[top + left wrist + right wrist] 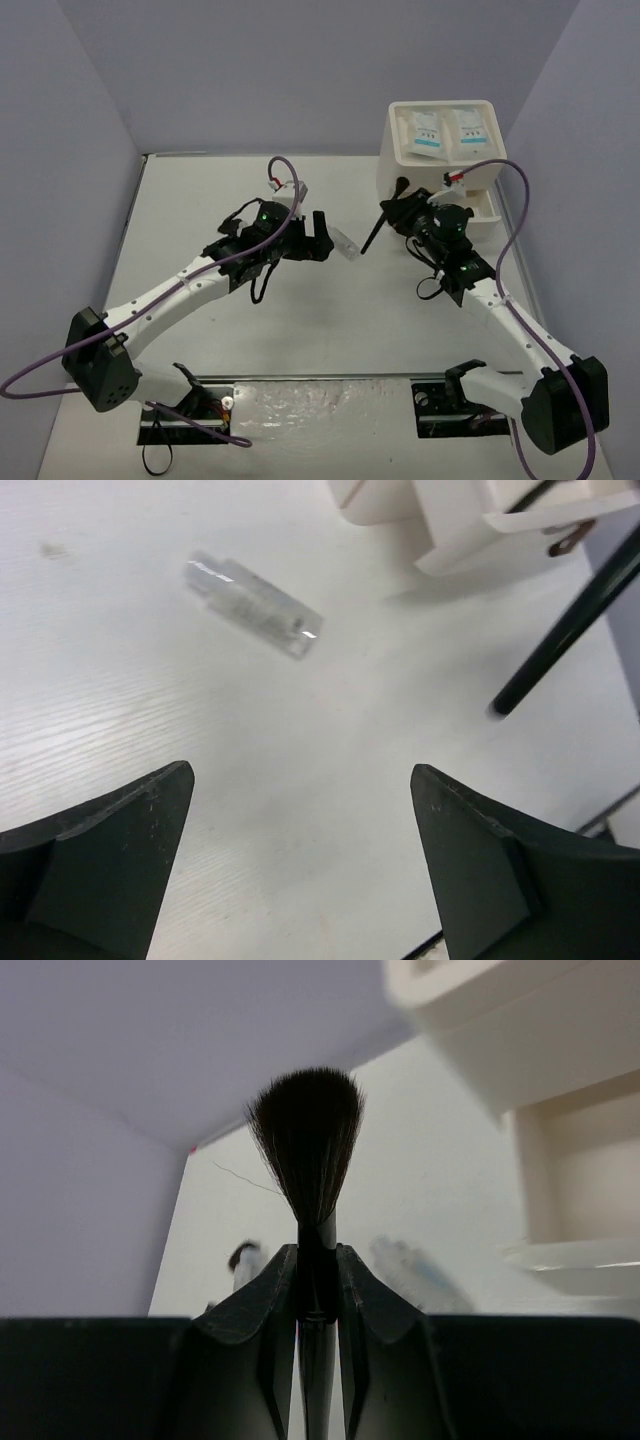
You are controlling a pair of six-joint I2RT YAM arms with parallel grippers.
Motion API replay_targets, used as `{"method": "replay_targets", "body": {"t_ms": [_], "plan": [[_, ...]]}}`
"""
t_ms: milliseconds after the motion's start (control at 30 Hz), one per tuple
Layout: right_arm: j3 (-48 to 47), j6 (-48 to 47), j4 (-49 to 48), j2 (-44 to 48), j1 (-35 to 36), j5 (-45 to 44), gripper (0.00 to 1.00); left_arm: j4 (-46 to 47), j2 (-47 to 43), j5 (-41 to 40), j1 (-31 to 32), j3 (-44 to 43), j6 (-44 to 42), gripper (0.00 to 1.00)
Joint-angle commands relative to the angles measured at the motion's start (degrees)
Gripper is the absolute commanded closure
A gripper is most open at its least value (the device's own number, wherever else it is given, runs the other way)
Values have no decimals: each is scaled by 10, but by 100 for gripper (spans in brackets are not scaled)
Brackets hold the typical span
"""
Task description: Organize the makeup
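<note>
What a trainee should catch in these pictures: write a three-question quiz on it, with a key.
1. True or false: the right gripper is shut on a black brush.
2. Where do the two white sachets lie? A) on top of the white box; B) inside a drawer; C) in a bowl.
3. Name the item that lies on the table ahead of the open left gripper.

Key: 1 true; 2 A; 3 the clear vial.
</note>
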State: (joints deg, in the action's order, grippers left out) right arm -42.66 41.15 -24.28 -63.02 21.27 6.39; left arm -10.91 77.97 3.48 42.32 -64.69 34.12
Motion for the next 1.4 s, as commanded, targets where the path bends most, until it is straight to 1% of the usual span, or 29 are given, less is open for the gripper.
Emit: {"method": "replay_targets", "body": {"t_ms": [0, 100, 167, 233, 300, 433, 667, 733, 767, 800, 900, 1067, 1100, 1133, 1300, 1367], "plan": [[-4, 58, -8, 44, -91, -101, 100, -85, -73, -133, -16, 0, -4, 9], [-12, 92, 9, 42, -138, -130, 100, -121, -108, -182, -36, 12, -5, 4], [-15, 118, 13, 31, -183, -136, 100, -147, -134, -193, -52, 29, 2, 3], [-17, 155, 11, 18, -205, -149, 100, -160, -155, -185, -89, 46, 6, 3], [-23, 182, 8, -3, -228, -162, 100, -171, -174, -175, -111, 64, 7, 3], [-38, 215, 6, -48, -245, -175, 100, -194, -194, -171, -147, 79, 6, 3], [-70, 259, 6, -113, -249, -206, 100, -205, -191, -174, -163, 84, 1, 3], [-82, 261, 8, -127, -252, -203, 90, -205, -185, -172, -167, 85, 1, 3], [-89, 261, 10, -134, -254, -201, 80, -204, -182, -171, -168, 86, 0, 3], [-96, 258, 12, -138, -255, -196, 66, -204, -178, -171, -169, 87, 0, 3], [-109, 241, 23, -139, -257, -176, 41, -202, -168, -167, -174, 90, 1, 3], [-115, 202, 52, -119, -258, -148, 9, -197, -146, -150, -181, 85, 3, 3], [-114, 194, 60, -110, -258, -141, 4, -197, -139, -148, -182, 82, 3, 3], [-113, 184, 66, -101, -258, -132, 1, -198, -133, -146, -184, 79, 3, 3], [-94, 114, 88, -43, -258, -79, 0, -202, -105, -138, -201, 60, 4, 3], [-82, 83, 92, -4, -258, -50, 0, -203, -87, -134, -215, 54, 3, 4]]}}
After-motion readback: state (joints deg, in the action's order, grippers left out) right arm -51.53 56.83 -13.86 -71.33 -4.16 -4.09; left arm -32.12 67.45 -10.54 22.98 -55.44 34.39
